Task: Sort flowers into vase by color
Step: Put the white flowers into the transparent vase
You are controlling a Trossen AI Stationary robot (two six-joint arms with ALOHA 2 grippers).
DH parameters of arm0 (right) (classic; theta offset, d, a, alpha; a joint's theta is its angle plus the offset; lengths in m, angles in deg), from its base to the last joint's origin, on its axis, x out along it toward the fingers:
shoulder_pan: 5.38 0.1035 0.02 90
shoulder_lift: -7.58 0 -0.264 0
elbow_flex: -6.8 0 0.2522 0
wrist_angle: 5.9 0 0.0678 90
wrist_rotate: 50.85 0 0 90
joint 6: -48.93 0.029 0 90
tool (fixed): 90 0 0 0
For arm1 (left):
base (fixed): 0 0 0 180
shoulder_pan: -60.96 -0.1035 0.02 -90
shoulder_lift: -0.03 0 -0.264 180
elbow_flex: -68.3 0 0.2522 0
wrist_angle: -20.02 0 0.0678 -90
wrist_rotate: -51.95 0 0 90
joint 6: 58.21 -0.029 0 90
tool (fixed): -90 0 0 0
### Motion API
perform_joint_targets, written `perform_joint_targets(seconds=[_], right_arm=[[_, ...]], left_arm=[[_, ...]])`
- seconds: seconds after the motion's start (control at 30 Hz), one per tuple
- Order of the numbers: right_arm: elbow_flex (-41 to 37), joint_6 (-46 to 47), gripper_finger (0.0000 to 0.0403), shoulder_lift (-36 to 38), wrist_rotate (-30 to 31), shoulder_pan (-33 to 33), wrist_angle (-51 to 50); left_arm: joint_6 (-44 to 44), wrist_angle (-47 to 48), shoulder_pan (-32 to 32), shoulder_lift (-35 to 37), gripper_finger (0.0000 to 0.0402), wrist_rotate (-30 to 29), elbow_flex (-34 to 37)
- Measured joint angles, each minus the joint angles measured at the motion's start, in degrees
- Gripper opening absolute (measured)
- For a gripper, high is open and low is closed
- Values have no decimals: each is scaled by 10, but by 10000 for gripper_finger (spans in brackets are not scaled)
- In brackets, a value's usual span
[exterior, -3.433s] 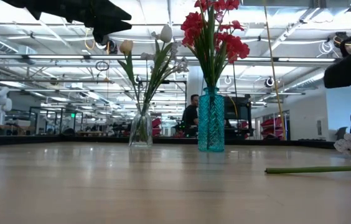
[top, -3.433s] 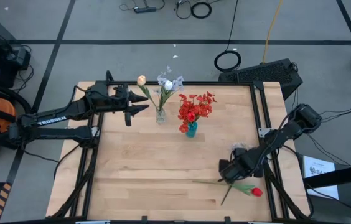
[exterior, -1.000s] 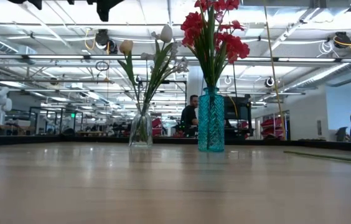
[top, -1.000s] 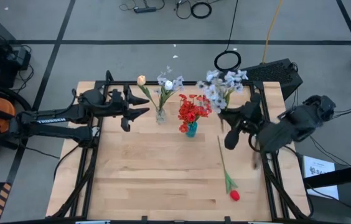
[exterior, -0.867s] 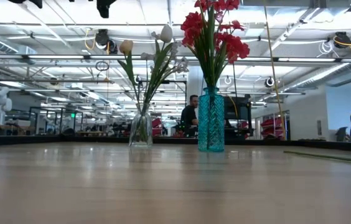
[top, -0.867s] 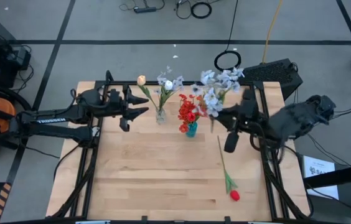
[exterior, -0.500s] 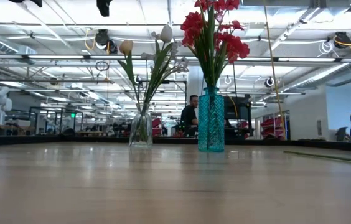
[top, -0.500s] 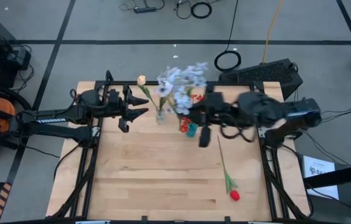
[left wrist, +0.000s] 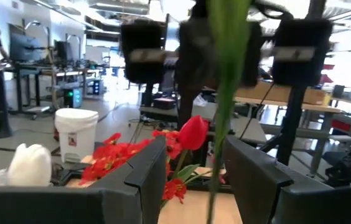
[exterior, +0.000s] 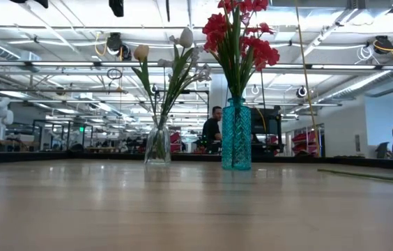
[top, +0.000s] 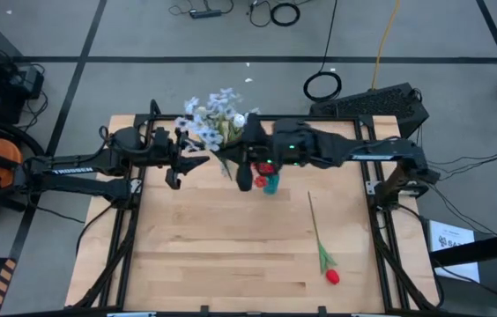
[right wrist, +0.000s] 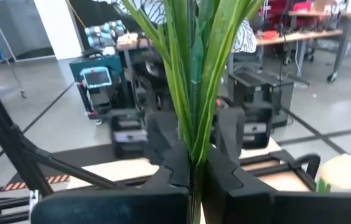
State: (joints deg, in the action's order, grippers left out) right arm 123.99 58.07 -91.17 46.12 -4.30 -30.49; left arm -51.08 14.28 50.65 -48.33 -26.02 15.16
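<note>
My right hand [top: 247, 167] pinches the green stems of a lavender spray [top: 203, 123], held over the clear vase [exterior: 158, 143] at the desk's [top: 222, 255] far side. That vase holds a cream tulip [exterior: 141, 51] and a white bud [exterior: 186, 37]. The blue vase [exterior: 236, 136] just right of it holds red blossoms [exterior: 237, 35]. A red bud [top: 331, 276] lies near right on the desk. My left hand [top: 176, 158], fingers spread, waits left of the vases.
</note>
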Motion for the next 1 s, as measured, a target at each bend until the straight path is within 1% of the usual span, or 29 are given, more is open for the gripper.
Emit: perform_joint_targets(seconds=[0.1,0.23,0.3,0.63,0.77,0.87,1.0], right_arm=[[0,7,2,-18,-7,-9,1],[0,7,2,-36,-17,-16,32],[0,7,2,-37,-30,-19,41],[0,-2,2,-36,-28,-23,94],[0,-6,2,-42,-28,-23,98],[0,-8,2,-45,-29,-23,94],[0,-3,2,-51,-38,-23,94]], left_arm=[[0,-11,0,0,164,16,0],[0,-11,0,0,164,20,-1],[0,-11,0,0,164,20,-1],[0,-10,0,0,164,21,-1],[1,-12,0,-5,164,25,-1],[27,-17,0,-17,164,29,-1],[44,-56,0,-39,164,29,-1]])
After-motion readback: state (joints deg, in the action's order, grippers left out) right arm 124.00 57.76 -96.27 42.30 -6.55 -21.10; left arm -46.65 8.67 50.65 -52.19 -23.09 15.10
